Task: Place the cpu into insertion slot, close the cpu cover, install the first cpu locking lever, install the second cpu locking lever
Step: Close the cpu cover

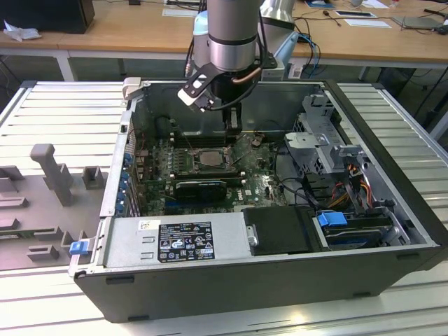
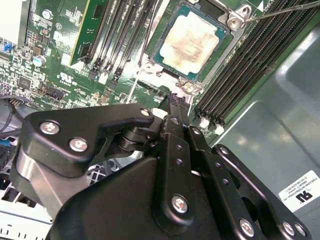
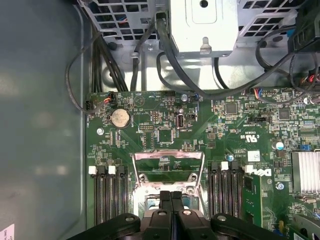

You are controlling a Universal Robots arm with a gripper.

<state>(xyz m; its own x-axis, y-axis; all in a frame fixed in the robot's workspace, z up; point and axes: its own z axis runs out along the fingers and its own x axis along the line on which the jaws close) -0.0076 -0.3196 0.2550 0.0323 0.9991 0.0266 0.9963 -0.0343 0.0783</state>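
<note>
The cpu (image 2: pixel 192 42), a pale, stained metal square, lies flat in the insertion slot (image 2: pixel 187 86), whose silvery rim shows around it. In the exterior view the insertion slot (image 1: pixel 198 152) sits mid-board inside the open computer case. The cpu cover (image 3: pixel 169 156), a silvery windowed frame, stands tilted up off the socket, with green board visible through its window. My gripper (image 1: pixel 233 133) hangs just above the socket's edge. Its two black fingers are pressed together with nothing between them in both wrist views (image 2: pixel 175 97) (image 3: pixel 171 196). A thin wire locking lever (image 2: pixel 285 9) sticks up beside the socket.
Black memory slots (image 2: pixel 250 65) flank the socket on both sides. A long black card (image 1: pixel 199 187) lies in front of the socket, and the power supply (image 1: pixel 175 241) is nearer still. A metal drive cage (image 1: pixel 322 140) and cables (image 3: pixel 165 50) crowd the exterior view's right.
</note>
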